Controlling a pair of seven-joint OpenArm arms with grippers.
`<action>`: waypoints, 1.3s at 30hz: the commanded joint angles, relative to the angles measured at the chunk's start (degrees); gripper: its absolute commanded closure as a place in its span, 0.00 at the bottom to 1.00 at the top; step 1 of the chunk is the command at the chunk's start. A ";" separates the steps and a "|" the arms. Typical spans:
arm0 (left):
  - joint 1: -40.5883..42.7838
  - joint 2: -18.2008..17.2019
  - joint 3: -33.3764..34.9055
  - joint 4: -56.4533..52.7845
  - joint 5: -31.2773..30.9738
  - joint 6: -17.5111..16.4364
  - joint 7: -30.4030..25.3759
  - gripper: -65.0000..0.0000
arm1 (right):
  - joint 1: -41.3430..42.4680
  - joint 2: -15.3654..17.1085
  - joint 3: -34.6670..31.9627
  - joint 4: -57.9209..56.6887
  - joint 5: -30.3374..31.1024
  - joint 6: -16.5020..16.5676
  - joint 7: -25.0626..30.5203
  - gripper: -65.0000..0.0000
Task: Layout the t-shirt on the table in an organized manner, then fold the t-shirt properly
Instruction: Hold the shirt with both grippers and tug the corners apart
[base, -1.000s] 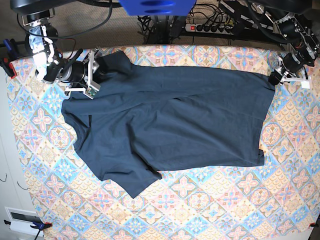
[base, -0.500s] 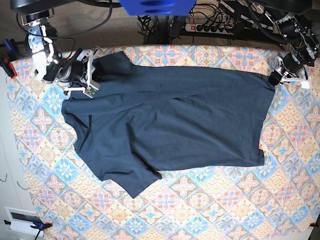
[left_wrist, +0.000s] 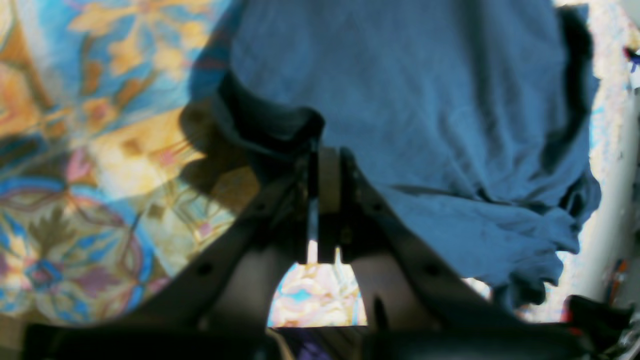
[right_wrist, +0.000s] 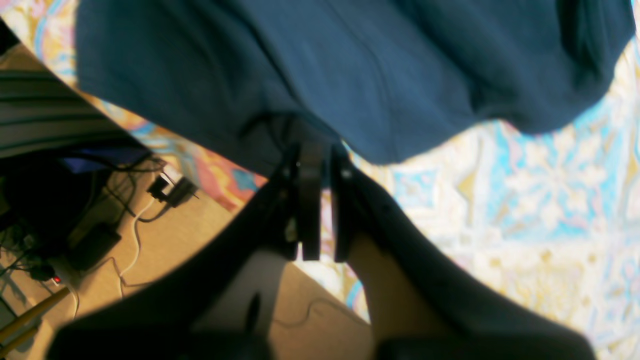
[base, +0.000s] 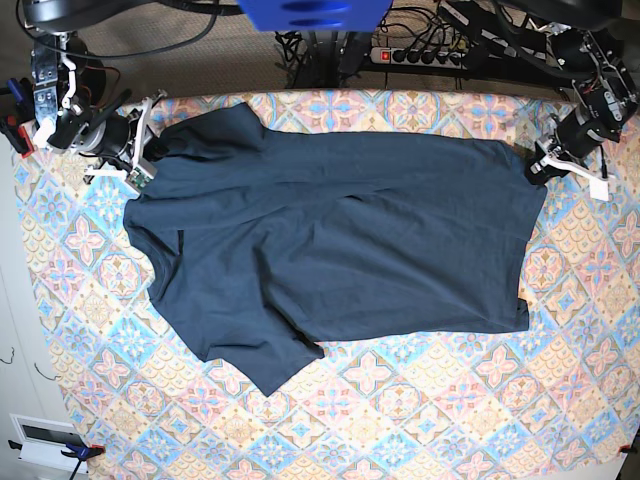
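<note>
Right gripper (right_wrist: 320, 155): jaws drawn nearly together on an edge of the t-shirt (base: 330, 240), close to where the fabric ends over the patterned tabletop (base: 420, 420). In the wrist view only a thin bite of cloth sits between the fingers. Judged risk: the cloth slips out under tension, since the hold is shallow and near the hem.

Left gripper (left_wrist: 325, 165): clenched on a bunched fold at the opposite corner of the garment. The fold is rolled, not flat. Judged risk: a pull from here carries several layers together and sets a crease rather than smoothing one.

Both grips lie at the far edge of the tabletop, near the cables and power strip (base: 425, 55) behind it. Judged risk: drawing further back would drag the shirt over that edge.

Garment position: spread across most of the tabletop, far side held at both corners, near side lying loose. The lower sleeve (base: 265, 365) is twisted outward. An uneven pull between the arms would skew the body further.

Arm pose: both arms are low, reaching outward to opposite ends of the shirt, wrists angled down, grippers at cloth level, well apart.
</note>
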 joint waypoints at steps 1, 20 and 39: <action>0.58 -0.99 -0.66 0.76 -0.25 0.04 -0.48 1.00 | 0.38 0.88 0.53 0.46 0.31 0.14 0.56 0.93; 1.81 -0.81 -4.00 0.59 0.01 0.04 -0.48 1.00 | 6.80 0.70 -9.41 -7.36 -0.04 0.14 1.17 0.63; 1.55 -0.81 -3.83 0.59 -0.16 0.04 -0.57 1.00 | 6.00 0.97 -12.13 -4.99 -8.66 0.14 1.17 0.94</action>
